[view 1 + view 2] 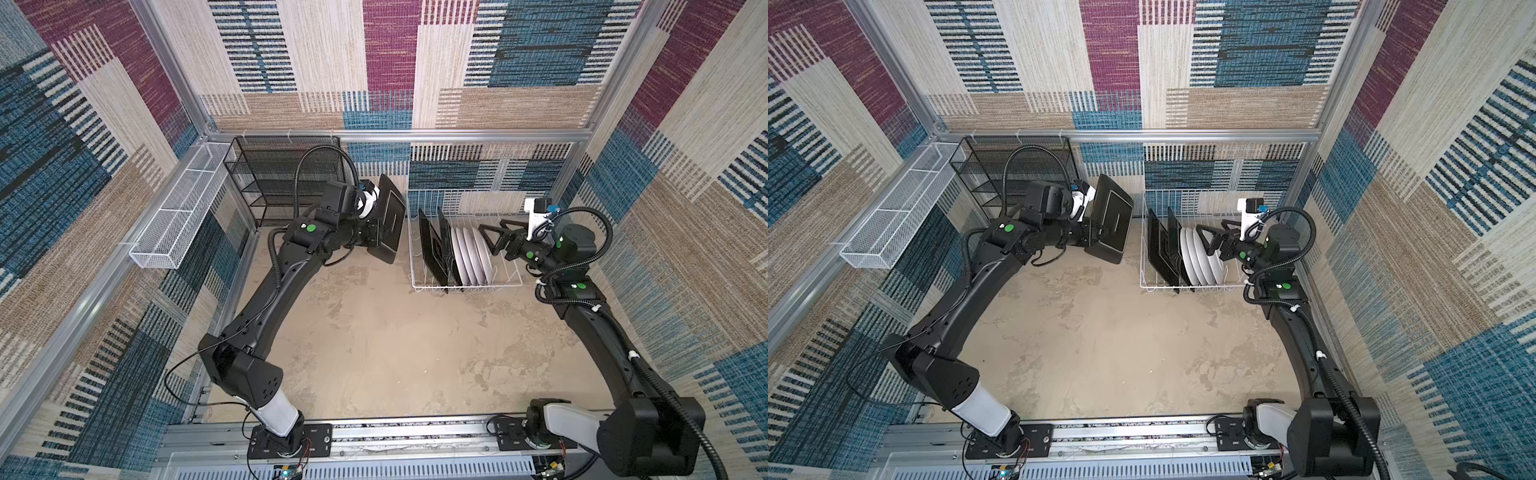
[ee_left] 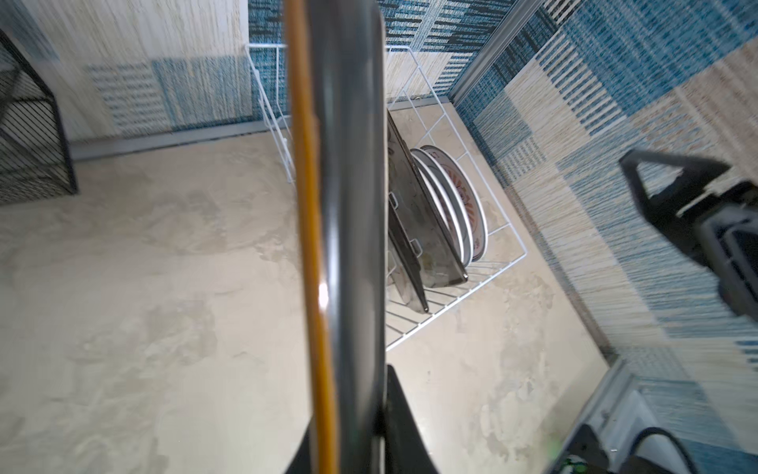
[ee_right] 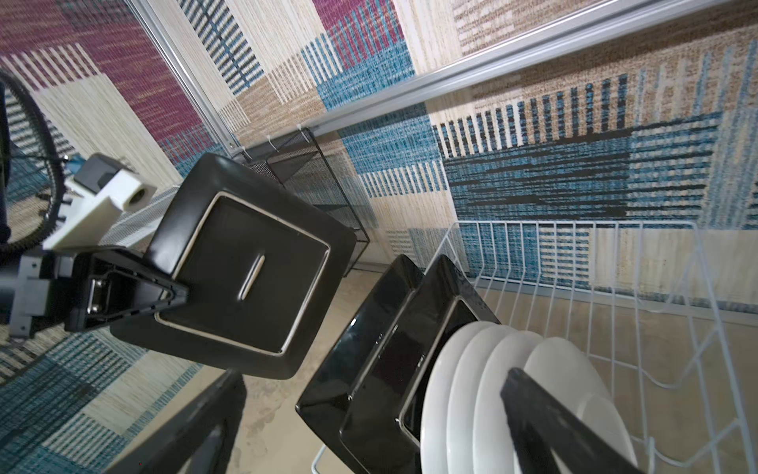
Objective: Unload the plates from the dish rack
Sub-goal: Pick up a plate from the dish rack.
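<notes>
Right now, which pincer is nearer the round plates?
Right. The right pincer hangs open right by the round plates, over the rack; the left pincer is outside the rack, gripping a square plate.

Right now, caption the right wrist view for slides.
Left gripper holds one square plate outside the dish rack; other square plates and round plates inside.

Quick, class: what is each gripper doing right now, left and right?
Left gripper: closed on a square plate, outside the dish rack.
Right gripper: open, holding nothing, by the round white plates.
</notes>
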Action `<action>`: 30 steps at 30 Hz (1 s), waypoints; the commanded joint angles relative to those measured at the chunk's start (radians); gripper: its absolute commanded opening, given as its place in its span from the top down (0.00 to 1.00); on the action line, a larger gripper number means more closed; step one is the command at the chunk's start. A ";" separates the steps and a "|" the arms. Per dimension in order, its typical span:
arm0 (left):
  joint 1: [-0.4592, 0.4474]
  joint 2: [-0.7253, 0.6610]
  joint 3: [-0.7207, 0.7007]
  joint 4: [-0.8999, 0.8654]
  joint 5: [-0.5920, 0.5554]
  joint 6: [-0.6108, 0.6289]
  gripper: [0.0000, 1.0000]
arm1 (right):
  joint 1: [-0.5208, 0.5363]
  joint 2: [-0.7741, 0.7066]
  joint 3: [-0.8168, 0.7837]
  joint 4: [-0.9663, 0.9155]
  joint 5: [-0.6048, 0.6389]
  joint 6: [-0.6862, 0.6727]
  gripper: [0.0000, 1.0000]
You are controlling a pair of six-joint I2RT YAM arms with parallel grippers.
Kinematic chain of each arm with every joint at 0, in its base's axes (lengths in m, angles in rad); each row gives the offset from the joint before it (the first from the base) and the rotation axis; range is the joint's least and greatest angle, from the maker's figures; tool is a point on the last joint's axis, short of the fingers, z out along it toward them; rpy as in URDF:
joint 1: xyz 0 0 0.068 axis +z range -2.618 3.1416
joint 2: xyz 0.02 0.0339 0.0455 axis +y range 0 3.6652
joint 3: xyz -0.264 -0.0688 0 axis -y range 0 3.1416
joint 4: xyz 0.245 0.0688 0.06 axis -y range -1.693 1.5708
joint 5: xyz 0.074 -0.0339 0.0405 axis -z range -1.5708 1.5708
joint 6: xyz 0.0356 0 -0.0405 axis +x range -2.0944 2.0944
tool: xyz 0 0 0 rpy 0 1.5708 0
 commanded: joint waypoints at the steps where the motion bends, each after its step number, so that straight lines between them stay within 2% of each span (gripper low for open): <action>1: -0.009 -0.069 -0.066 0.188 -0.110 0.233 1.00 | 0.001 0.048 0.093 -0.051 -0.102 0.118 0.00; 6: -0.030 -0.195 -0.264 0.376 -0.228 0.409 1.00 | 0.002 0.107 0.195 -0.084 -0.131 0.210 0.00; 13: -0.075 -0.333 -0.509 0.653 -0.329 0.639 1.00 | 0.025 0.178 0.237 -0.058 -0.188 0.340 0.00; 16: -0.098 -0.358 -0.565 0.731 -0.363 0.714 1.00 | 0.050 0.219 0.285 -0.107 -0.200 0.338 0.00; 22: -0.157 -0.354 -0.611 0.763 -0.401 0.896 1.00 | 0.104 0.272 0.349 -0.144 -0.211 0.335 0.01; 25: -0.199 -0.340 -0.640 0.793 -0.452 1.009 1.00 | 0.119 0.300 0.390 -0.183 -0.207 0.334 0.03; 30: -0.254 -0.327 -0.718 0.945 -0.518 1.156 1.00 | 0.138 0.348 0.446 -0.255 -0.203 0.315 0.10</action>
